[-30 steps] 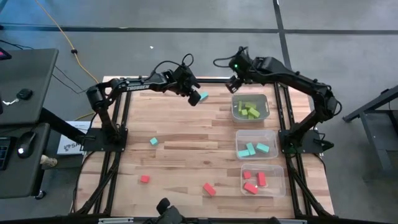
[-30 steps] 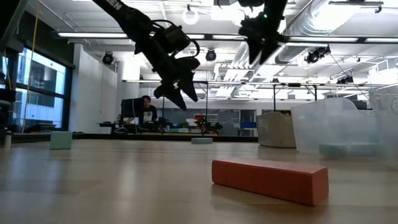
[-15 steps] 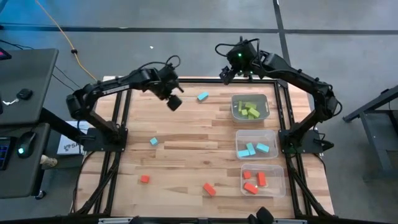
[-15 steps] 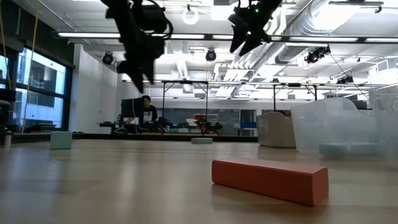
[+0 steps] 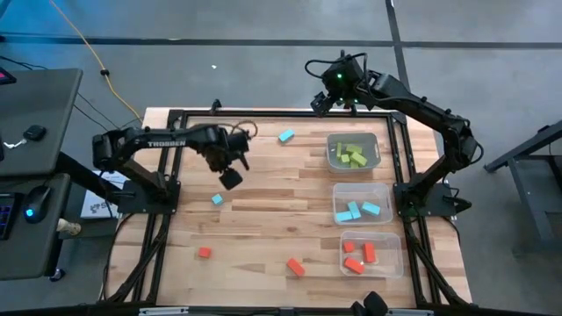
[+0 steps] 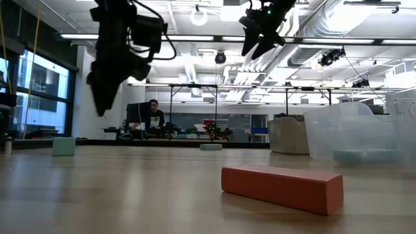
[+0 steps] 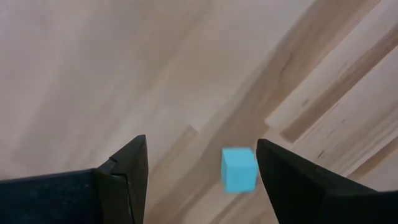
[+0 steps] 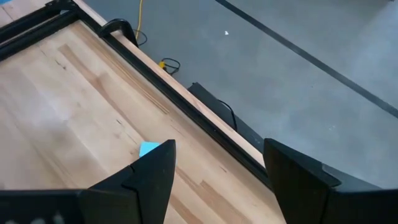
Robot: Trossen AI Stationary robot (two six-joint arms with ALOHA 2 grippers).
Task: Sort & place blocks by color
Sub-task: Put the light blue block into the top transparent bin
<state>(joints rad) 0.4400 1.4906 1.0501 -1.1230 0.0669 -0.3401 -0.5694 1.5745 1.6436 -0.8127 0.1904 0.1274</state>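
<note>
Pale wooden tabletop (image 5: 263, 211) with the left gripper (image 5: 230, 175), jaws wide and empty, now swung back from the far light blue cube (image 5: 286, 136) toward the nearer light blue cube (image 5: 217, 200), likely next for sorting; right gripper (image 5: 327, 103) open, idle beyond the far edge.

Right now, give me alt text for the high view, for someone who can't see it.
Seen from above, the left gripper hangs open over a light blue cube on the wooden table. Three clear bins hold green, blue and red blocks; the right gripper, open, waits at the far edge.
</note>
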